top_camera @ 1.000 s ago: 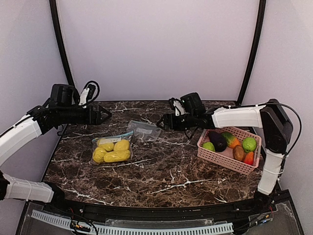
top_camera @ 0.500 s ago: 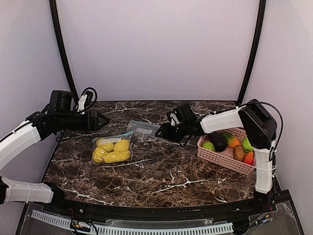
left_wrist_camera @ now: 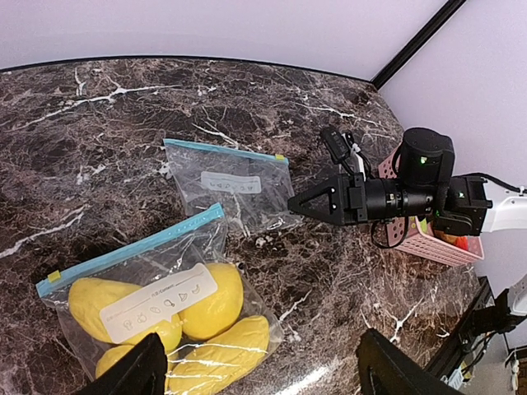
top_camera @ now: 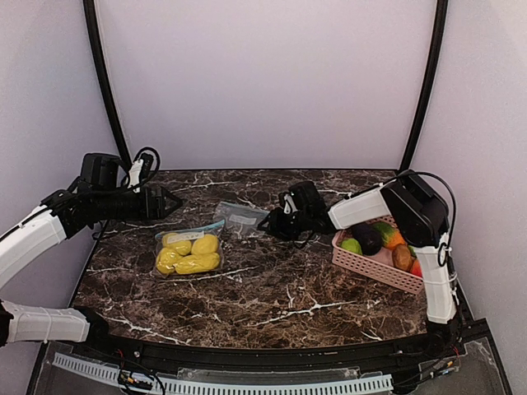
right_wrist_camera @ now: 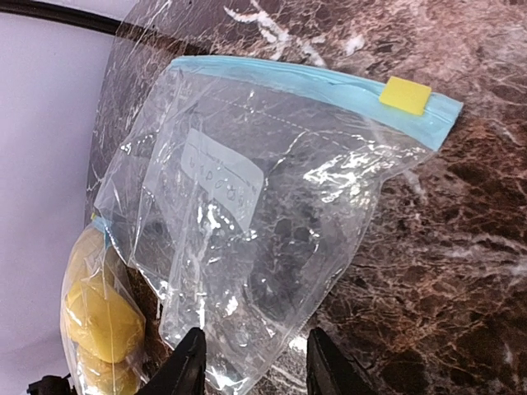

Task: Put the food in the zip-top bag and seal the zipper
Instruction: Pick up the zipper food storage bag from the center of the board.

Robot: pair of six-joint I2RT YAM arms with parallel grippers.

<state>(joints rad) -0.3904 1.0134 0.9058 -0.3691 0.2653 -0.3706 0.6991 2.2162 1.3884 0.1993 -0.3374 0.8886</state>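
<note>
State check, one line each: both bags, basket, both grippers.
Filled bag: flat on the table, yellow fruit inside; zipper seal can't be confirmed.
Empty bag: flat, nothing inside; zipper seal unclear.
Basket: upright, loaded with mixed toy produce.
Left gripper: open, holding nothing, above the filled bag.
Right gripper: open, holding nothing, at the empty bag's edge.

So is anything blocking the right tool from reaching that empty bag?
Nothing visible does. The open right tool sits close beside the empty bag, with no object between them. The filled bag of yellow food lies apart, nearer the left tool.
</note>
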